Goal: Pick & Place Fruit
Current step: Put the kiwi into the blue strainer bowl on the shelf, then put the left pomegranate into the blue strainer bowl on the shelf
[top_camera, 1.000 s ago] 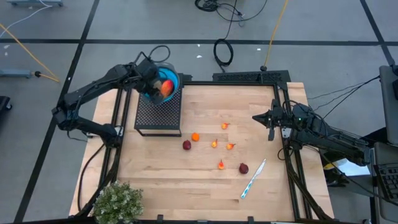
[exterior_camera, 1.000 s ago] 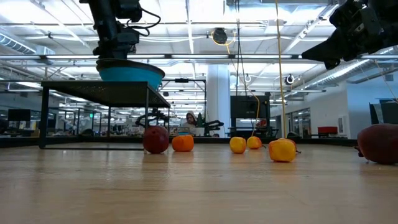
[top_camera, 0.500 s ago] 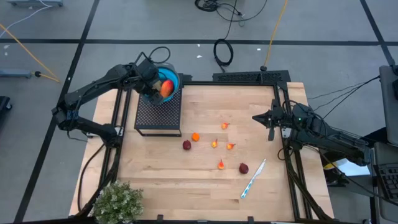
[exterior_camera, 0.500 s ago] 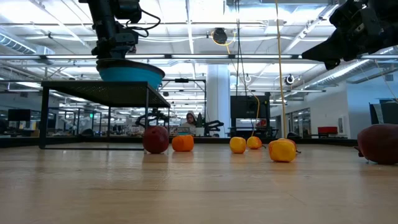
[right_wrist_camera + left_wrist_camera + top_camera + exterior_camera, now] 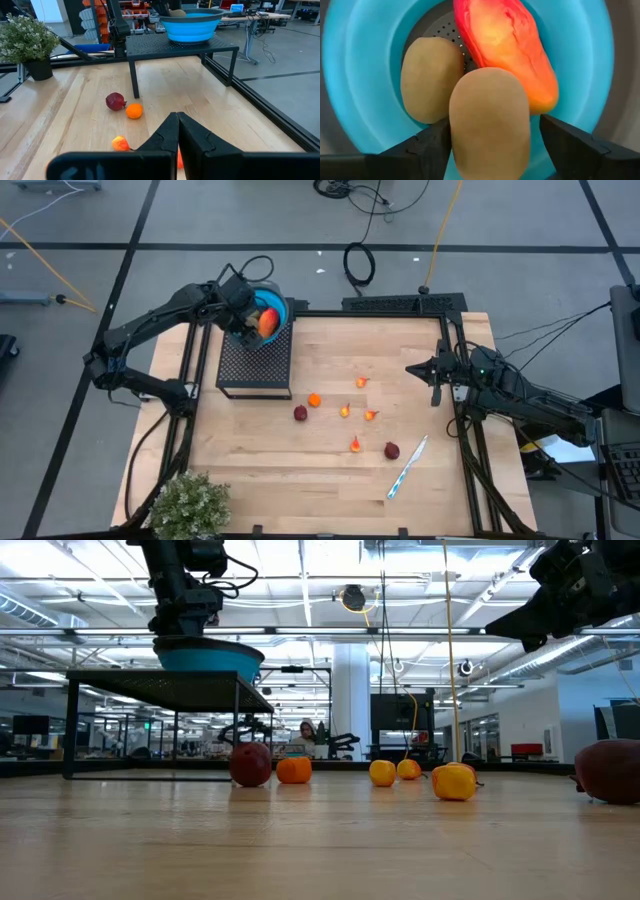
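Observation:
A blue bowl [image 5: 272, 308] stands on a black mesh stand [image 5: 255, 365] at the table's far left. In it lie a long red-orange fruit [image 5: 505, 50] and a brown oval fruit [image 5: 430, 80]. A second brown oval [image 5: 490, 125] sits on top of these, between the fingers of my left gripper [image 5: 495, 135], which is open and points down into the bowl. One finger [image 5: 565, 145] stands clear of that oval. My right gripper [image 5: 410, 369] is shut, level above the table's right side, and holds nothing. Dark red balls [image 5: 300, 413] [image 5: 391, 450] and small orange fruits [image 5: 345, 411] lie on the wood. My left gripper comes at the upper brown oval from above with a finger on each side. A strip of bowl shows between one finger and the oval. The other finger [image 5: 432, 147] stands right at the oval's side [image 5: 454, 135]; whether it touches, I cannot tell.
A white-and-blue knife [image 5: 407, 467] lies near the front right. A bushy potted plant [image 5: 188, 505] stands at the front left corner. Bare wood lies between the stand and the scattered fruit. A black frame [image 5: 400, 303] runs along the table's far and right edges.

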`<state>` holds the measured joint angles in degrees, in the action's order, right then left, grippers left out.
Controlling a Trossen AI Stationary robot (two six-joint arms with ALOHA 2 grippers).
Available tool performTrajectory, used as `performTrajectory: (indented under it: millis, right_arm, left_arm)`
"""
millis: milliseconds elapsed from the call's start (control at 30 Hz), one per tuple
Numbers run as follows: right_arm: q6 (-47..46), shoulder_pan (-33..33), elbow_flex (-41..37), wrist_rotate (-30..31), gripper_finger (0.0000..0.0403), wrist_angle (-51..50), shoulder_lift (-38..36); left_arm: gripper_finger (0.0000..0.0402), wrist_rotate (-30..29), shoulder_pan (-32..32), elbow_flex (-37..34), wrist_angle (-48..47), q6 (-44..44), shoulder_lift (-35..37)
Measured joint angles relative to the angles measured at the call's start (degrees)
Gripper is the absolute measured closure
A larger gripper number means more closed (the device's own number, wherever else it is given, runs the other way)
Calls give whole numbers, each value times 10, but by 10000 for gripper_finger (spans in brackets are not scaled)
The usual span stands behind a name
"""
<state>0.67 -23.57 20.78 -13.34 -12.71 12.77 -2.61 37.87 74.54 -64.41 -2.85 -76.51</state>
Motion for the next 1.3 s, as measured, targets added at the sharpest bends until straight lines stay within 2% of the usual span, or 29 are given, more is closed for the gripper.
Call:
performTrajectory:
  millis: [267,433,567,700,867,1100,1300]
  right_arm:
    - [2,0,0,-2,403,0,0]
    - [3,0,0,-2,403,0,0]
    - [1,0,0,-2,403,0,0]
    - [1,0,0,-2,403,0,0]
    - [0,0,0,-2,403,-1,0]
    - [0,0,0,-2,403,-12,0]
    - [1,0,0,-3,403,-54,0]
  left_arm:
    - [79,-4,0,15,-2,-3,22]
    - [78,-4,-9,73,0,-53,40]
    - [78,-4,-39,123,0,-112,53]
    - [78,-4,-102,149,8,-176,63]
    - [78,-9,-213,150,46,-256,70]
    - [78,-109,-388,150,106,-348,43]
    - [78,-185,-501,150,161,-416,-4]
